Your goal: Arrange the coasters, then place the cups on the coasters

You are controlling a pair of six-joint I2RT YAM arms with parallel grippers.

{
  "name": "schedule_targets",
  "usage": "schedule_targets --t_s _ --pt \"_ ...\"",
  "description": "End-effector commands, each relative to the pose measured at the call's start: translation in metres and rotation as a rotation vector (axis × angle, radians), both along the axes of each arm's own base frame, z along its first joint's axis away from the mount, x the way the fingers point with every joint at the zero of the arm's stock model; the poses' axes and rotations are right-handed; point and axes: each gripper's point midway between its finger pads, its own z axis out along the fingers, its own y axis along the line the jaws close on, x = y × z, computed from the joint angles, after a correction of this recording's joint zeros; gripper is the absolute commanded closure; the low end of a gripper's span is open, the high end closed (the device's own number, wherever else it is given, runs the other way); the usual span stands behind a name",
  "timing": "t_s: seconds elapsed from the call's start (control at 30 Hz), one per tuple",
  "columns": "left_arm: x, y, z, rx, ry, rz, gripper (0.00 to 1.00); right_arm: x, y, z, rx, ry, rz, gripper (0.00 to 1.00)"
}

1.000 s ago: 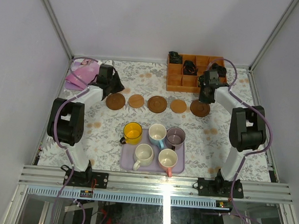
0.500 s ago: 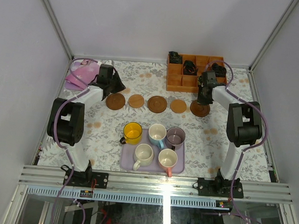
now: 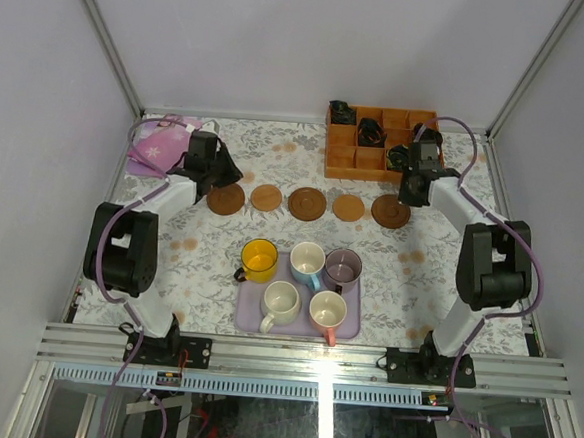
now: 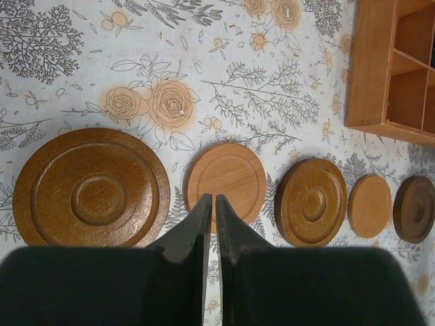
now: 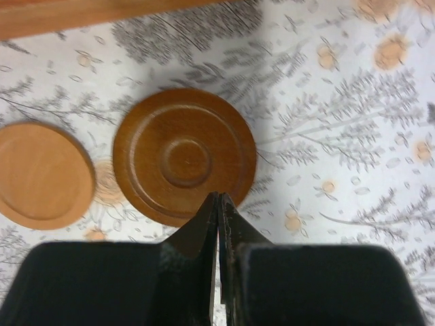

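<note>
Several round brown coasters lie in a row across the cloth, from a dark ringed one (image 3: 225, 198) on the left to another dark one (image 3: 391, 211) on the right. The left gripper (image 3: 225, 169) hovers shut and empty behind the left end. In its wrist view the tips (image 4: 211, 198) sit over a light coaster (image 4: 226, 178), next to a dark one (image 4: 92, 189). The right gripper (image 3: 411, 194) is shut and empty, its tips (image 5: 218, 195) at the edge of the dark end coaster (image 5: 185, 156). The cups, among them yellow (image 3: 259, 259), blue (image 3: 307, 260) and pink (image 3: 327, 312), stand on a lavender tray (image 3: 250, 323).
An orange-brown compartment box (image 3: 356, 159) holding dark items stands at the back right, close behind the right gripper; its edge shows in both wrist views (image 4: 367, 68) (image 5: 102, 10). A pink cloth item (image 3: 162, 142) lies at the back left. Walls enclose the table.
The right gripper has shifted slightly outward, staying by the right end coaster. The left arm has swung slightly outward, its gripper staying near the left end of the row.
</note>
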Motion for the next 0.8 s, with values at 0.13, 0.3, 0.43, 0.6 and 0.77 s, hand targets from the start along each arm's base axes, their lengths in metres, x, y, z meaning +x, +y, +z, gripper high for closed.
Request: schedule_targets --t_s 0.13,0.3,0.43,0.6,0.77 --pt "-0.003 -0.002 0.014 -0.005 -0.064 -0.02 0.92 -0.034 -0.028 0.01 -0.048 -0.014 -0.096 1.0" --pt "-0.008 -0.002 0.016 -0.016 -0.075 -0.013 0.8 -0.051 -0.033 0.007 -0.059 -0.006 -0.11 0.97" --pt "-0.011 0.002 0.016 -0.011 -0.074 0.0 0.49 -0.058 -0.036 0.004 -0.067 0.004 -0.118 0.97" --pt "-0.013 0.007 0.017 0.0 -0.08 0.027 0.26 -0.06 -0.035 0.001 -0.065 0.014 -0.117 0.97" --pt "-0.015 0.009 0.017 0.011 -0.082 0.043 0.15 -0.059 -0.034 -0.003 -0.059 0.024 -0.111 0.98"
